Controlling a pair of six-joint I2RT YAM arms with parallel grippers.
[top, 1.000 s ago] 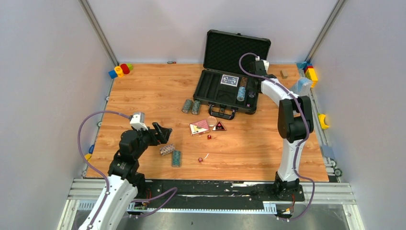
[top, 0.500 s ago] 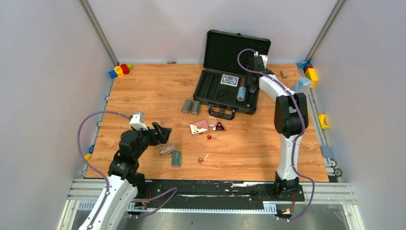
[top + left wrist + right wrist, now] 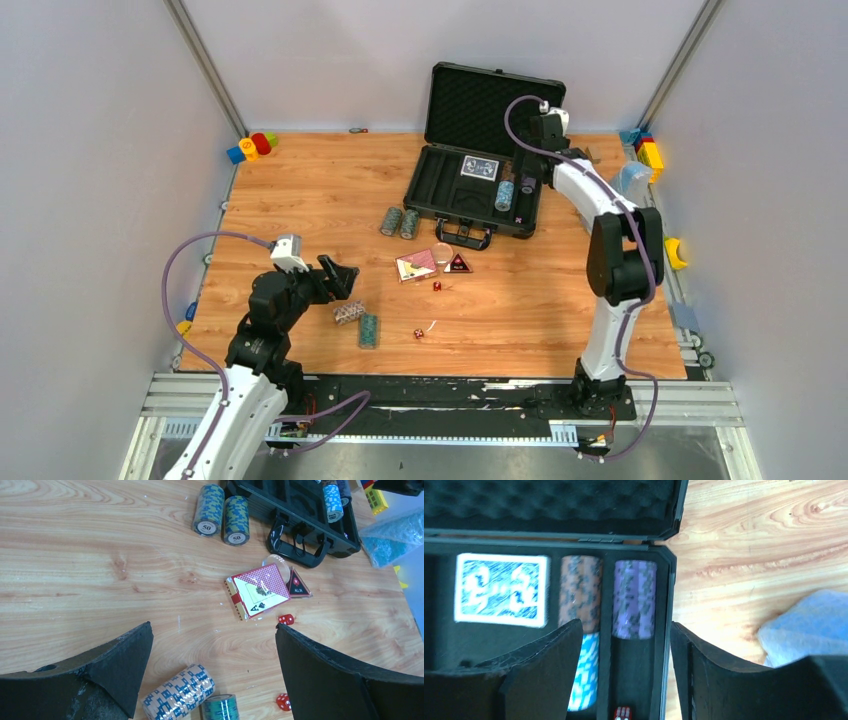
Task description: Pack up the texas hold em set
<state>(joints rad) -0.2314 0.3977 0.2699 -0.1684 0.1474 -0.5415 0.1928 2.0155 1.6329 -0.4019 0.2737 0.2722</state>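
Wood-grain table (image 3: 300,200) carries our half-packed black case (image 3: 425,205) at the back, its lid (image 3: 490,100) up. Our right fingers (image 3: 549,670) stand apart, gripping nothing, either side of the purple chip roll (image 3: 634,600) lying in its foam slot. We judge they should rise straight up, so neither one drags it out. Our left fingers (image 3: 115,665), spread wide and empty, hover over the tan roll (image 3: 178,692); we'd centre on it before closing.

light: bright, even, from above | shadows: faint, soft on the table (image 3: 300,200) | right wrist view: blurred, purple chip roll (image 3: 634,599) smeared | left wrist view: sharp
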